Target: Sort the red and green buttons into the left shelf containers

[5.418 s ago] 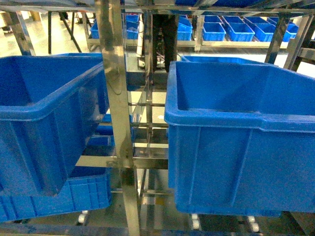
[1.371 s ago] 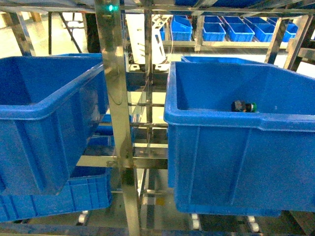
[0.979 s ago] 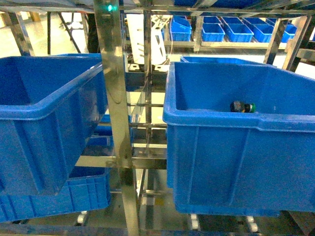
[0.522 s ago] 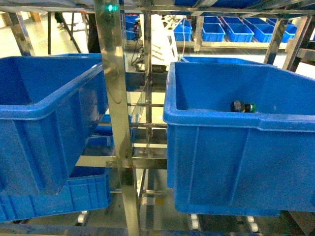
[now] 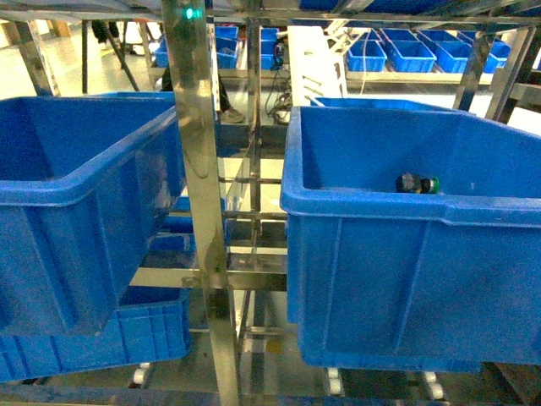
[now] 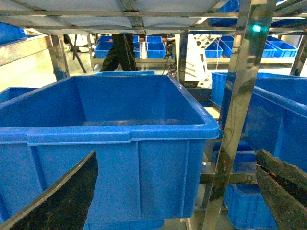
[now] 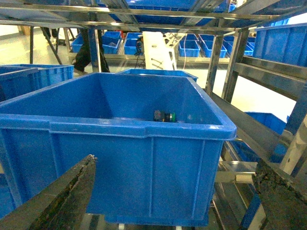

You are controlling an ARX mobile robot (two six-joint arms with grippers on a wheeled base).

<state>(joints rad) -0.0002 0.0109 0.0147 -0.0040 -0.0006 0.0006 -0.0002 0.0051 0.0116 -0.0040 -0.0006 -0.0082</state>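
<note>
The green button (image 5: 419, 183) lies on its side inside the right crate (image 5: 372, 211): light, rigid, slick-capped, best pinched across its black body. Both grippers' fingers (image 6: 62, 201) (image 7: 62, 199) are spread wide, empty.

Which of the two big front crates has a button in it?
The right crate: a green-capped button lies on its side inside. The left crate shows none.

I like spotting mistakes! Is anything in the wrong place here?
Maybe one thing: a green button lies on its side in the right blue crate, while the left blue crate shows none. Nothing looks spilled or broken.
</note>
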